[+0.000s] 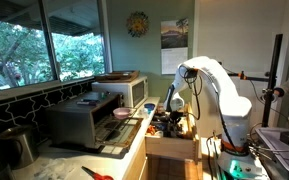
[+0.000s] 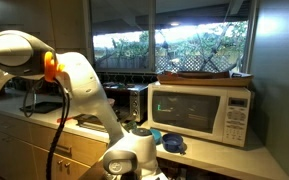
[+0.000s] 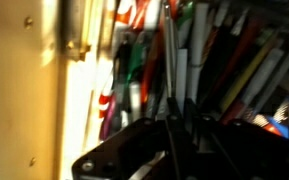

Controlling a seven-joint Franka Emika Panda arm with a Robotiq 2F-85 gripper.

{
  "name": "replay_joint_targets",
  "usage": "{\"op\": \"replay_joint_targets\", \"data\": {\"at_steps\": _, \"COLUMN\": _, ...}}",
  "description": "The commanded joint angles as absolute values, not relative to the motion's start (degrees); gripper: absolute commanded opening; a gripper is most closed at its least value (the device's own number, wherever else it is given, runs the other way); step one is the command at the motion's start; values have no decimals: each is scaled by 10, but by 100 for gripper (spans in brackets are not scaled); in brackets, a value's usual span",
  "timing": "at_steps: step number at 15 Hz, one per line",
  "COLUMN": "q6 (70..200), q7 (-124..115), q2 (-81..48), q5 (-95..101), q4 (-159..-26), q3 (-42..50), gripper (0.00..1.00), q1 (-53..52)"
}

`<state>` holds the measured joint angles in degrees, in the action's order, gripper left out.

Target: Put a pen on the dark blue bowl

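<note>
Progress check: this looks like the very early part of the job, as far as I can judge. The arm point(image 1: 210, 82) is bent down over an open drawer point(image 1: 170, 146) next to the counter. The wrist view is basically wall-to-wall pens point(image 3: 187, 62), a whole jumble of them lying side by side against the drawer's wooden side.

The gripper point(image 3: 174, 152) shows up as a dark blob at the bottom of the wrist view, right down at that pile. It's blurry and shadowed, but the fingers are nearly pinched together. There's most likely a pen between them, though nothing looks lifted out of the pile.

The dark blue bowl point(image 2: 174, 145) sits on the counter just in front of the microwave point(image 2: 202, 110) in an exterior view. It's close to the drawer, and I can't make out anything in it from this angle.

So my read: a pen's most likely gripped already. Left to do is pulling it up out of the drawer, carrying it over to the bowl and setting it down. Singling out one pen from that mess seems like the fiddly bit.
</note>
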<state>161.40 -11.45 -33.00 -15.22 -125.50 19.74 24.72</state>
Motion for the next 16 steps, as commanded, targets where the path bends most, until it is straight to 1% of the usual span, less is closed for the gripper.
{"op": "replay_joint_targets", "data": {"at_steps": 1, "q6": 1611, "q7": -73, "q2": -303, "q5": -119, "q4": -1258, "q3": 231, "gripper": 3, "q1": 275}}
{"op": "replay_joint_targets", "data": {"at_steps": 2, "q6": 1627, "q7": -47, "q2": -288, "q5": -128, "q4": -1261, "q3": 219, "gripper": 3, "q1": 299}}
{"op": "replay_joint_targets", "data": {"at_steps": 4, "q6": 1681, "q7": 27, "q2": -256, "q5": -174, "q4": -1261, "q3": 157, "gripper": 3, "q1": 374}}
{"op": "replay_joint_targets", "data": {"at_steps": 7, "q6": 1717, "q7": 152, "q2": -213, "q5": -257, "q4": -1254, "q3": 38, "gripper": 3, "q1": 499}}
{"op": "replay_joint_targets", "data": {"at_steps": 10, "q6": 1682, "q7": 284, "q2": -167, "q5": -364, "q4": -1239, "q3": -90, "gripper": 3, "q1": 611}}
{"op": "replay_joint_targets", "data": {"at_steps": 12, "q6": 1659, "q7": 374, "q2": -135, "q5": -414, "q4": -1258, "q3": -175, "gripper": 3, "q1": 679}}
{"op": "replay_joint_targets", "data": {"at_steps": 13, "q6": 1685, "q7": 302, "q2": -167, "q5": -369, "q4": -1236, "q3": -106, "gripper": 11, "q1": 618}}
{"op": "replay_joint_targets", "data": {"at_steps": 15, "q6": 1671, "q7": 346, "q2": -146, "q5": -397, "q4": -1242, "q3": -156, "gripper": 11, "q1": 658}}
{"op": "replay_joint_targets", "data": {"at_steps": 16, "q6": 1670, "q7": 351, "q2": -141, "q5": -399, "q4": -1246, "q3": -163, "gripper": 3, "q1": 663}}
